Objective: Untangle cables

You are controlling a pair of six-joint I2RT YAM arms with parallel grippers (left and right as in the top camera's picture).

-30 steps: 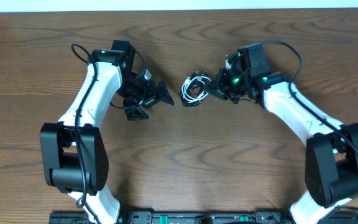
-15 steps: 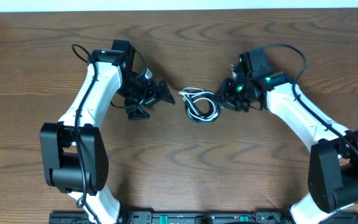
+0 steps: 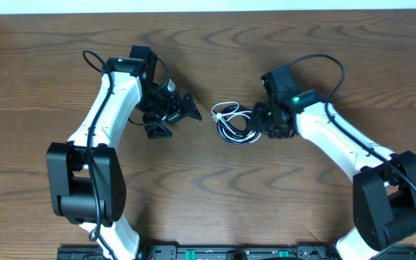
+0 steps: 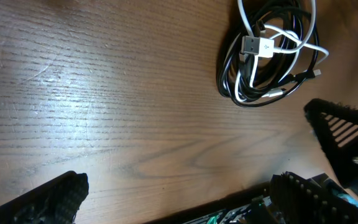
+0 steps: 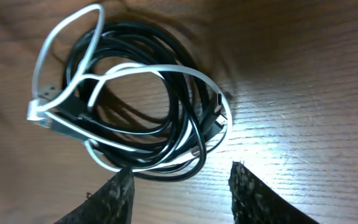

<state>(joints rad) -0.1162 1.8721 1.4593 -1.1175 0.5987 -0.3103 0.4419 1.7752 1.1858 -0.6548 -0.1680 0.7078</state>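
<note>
The cables (image 3: 235,124) lie in one tangled coil near the middle of the table (image 3: 215,206), white looped through black. The right gripper (image 5: 182,180) sits just beside them, jaws spread and empty, though one fingertip perhaps brushes the coil. The left gripper (image 3: 178,118) stands apart, also spread wide.

Dark wood-grain table (image 3: 208,202); pale strip (image 3: 193,5), perhaps wall, behind.
</note>
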